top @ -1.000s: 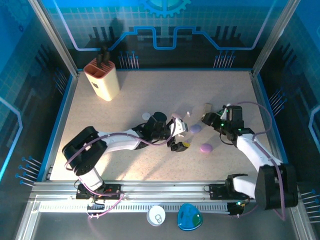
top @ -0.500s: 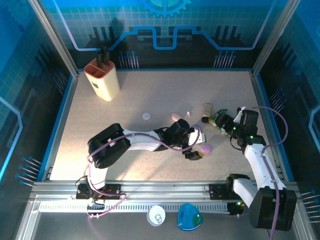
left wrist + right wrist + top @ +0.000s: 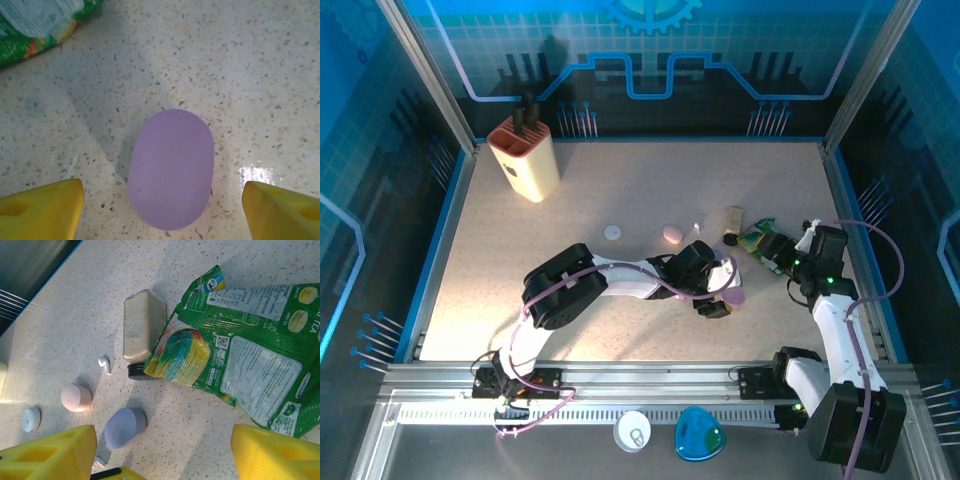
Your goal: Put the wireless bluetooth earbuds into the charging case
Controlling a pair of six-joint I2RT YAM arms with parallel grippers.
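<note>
A purple pebble-shaped case point(image 3: 171, 170) lies flat on the speckled table, and my left gripper point(image 3: 162, 212) stands open over it, one yellow fingertip on each side and clear of it. From above, that gripper point(image 3: 720, 298) sits at the case point(image 3: 736, 296). My right gripper point(image 3: 162, 455) is open with nothing between its fingers, just right of a green snack packet point(image 3: 240, 355). One white stemmed earbud point(image 3: 104, 364) lies by a bottle; another earbud point(image 3: 100, 461) peeks out at the lower edge. A lavender case point(image 3: 124, 427) and a pink case point(image 3: 76, 397) rest nearby.
A small beige bottle point(image 3: 142, 330) with a dark cap lies partly under the green packet point(image 3: 755, 238). A white disc point(image 3: 612, 232) sits left of the pink case point(image 3: 672, 233). A tan holder point(image 3: 525, 157) stands at the back left.
My left arm has swung right from the table's middle and brought its open gripper over the purple case. The right gripper has drawn back to the right, beside the green packet.
</note>
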